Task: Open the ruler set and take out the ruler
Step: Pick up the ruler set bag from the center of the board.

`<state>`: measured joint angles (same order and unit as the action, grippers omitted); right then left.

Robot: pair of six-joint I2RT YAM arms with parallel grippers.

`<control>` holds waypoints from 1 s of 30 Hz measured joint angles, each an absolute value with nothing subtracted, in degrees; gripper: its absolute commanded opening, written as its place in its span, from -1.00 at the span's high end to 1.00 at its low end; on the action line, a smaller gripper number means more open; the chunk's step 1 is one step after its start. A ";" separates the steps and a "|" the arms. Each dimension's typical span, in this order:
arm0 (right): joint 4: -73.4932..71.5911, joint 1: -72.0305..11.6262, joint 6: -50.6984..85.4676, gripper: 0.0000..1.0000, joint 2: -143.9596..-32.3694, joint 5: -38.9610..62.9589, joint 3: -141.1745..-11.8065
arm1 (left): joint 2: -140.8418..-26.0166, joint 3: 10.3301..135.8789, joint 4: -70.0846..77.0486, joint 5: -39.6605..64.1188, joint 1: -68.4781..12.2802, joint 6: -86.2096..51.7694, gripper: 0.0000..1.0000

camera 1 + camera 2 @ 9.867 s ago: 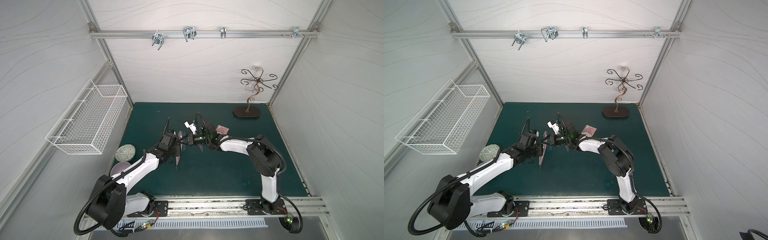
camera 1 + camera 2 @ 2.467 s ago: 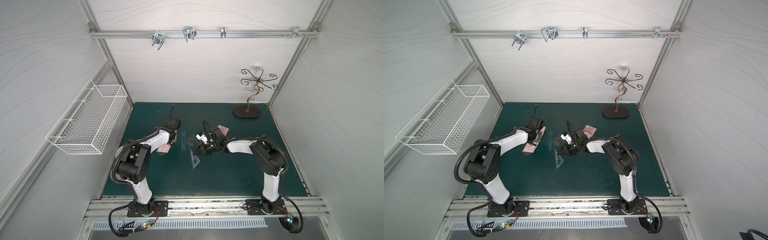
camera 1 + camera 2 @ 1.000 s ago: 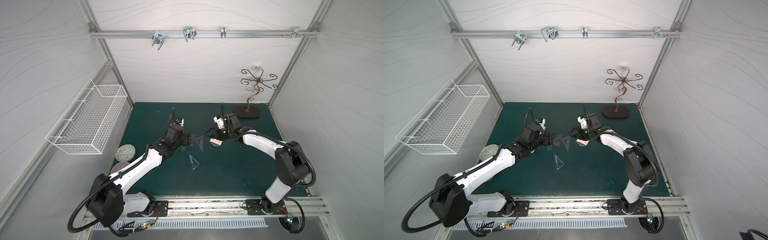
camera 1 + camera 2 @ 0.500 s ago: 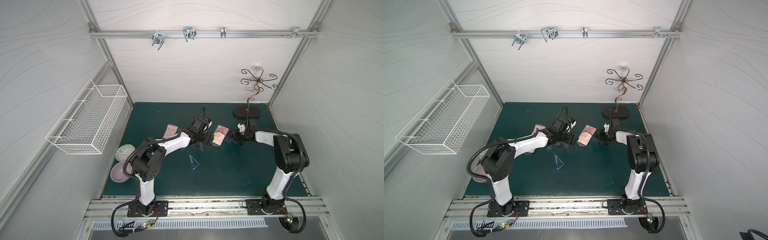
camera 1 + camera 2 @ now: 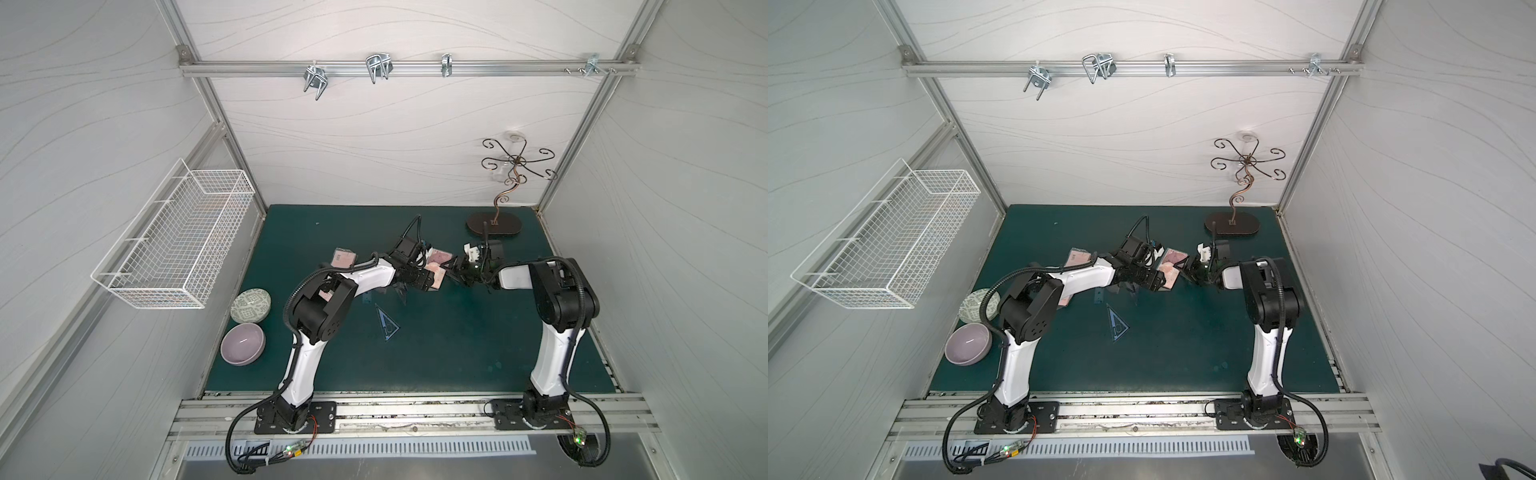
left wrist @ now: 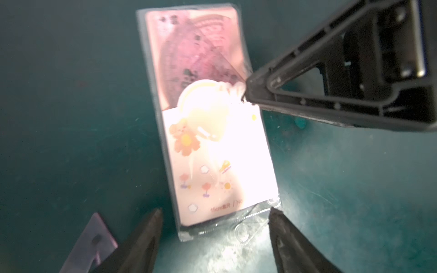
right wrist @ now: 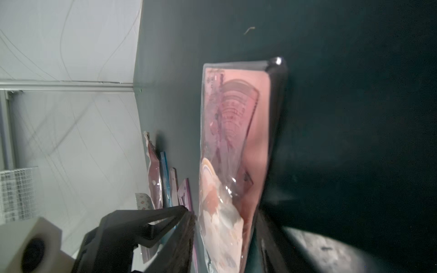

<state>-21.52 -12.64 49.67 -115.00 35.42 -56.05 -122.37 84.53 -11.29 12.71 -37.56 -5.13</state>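
A white-panelled booth closes in a dark green worktop [image 5: 457, 357], with a wire basket [image 5: 166, 266] hung on the side wall. Half a second ago the two grippers stood a little off either side of the ruler set [image 5: 439, 266]; now both have come in on it. The pouch lies where it lay then, near the middle of the worktop, and the blue set square [image 5: 387, 326] nearer the front has not shifted.

The left gripper [image 6: 215, 210] has its jaws wide open, straddling the pouch's clear flap end. One fingertip touches a corner and the other stands clear. The right gripper [image 5: 454, 276] has its jaws drawn narrow about the pouch's long edge, one finger [image 6: 331, 108] on top; whether they pinch it I cannot tell.

Through the film of the ruler set show a pink card, a protractor and a set square. A second pink pouch [image 5: 343, 259] lies beside the left arm, its contents not clear. A purple bowl [image 5: 232, 357] sits at the worktop's left edge.
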 measured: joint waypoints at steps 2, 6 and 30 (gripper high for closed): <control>-22.52 -12.73 50.28 0.60 -115.74 35.20 -55.96 | -122.91 84.71 -11.35 13.21 -37.60 -5.04 -0.42; -23.49 -12.75 51.57 0.93 -116.53 34.37 -55.96 | -123.11 84.75 -11.60 14.04 -37.74 -4.60 -0.37; -22.85 -12.03 51.29 1.00 -106.76 33.89 -52.73 | -85.17 68.95 -2.39 19.20 -26.79 -19.77 -0.67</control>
<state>-22.85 -12.03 51.29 -106.76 33.89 -52.73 -85.17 68.95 -2.39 19.20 -26.79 -19.77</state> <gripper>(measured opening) 0.045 0.830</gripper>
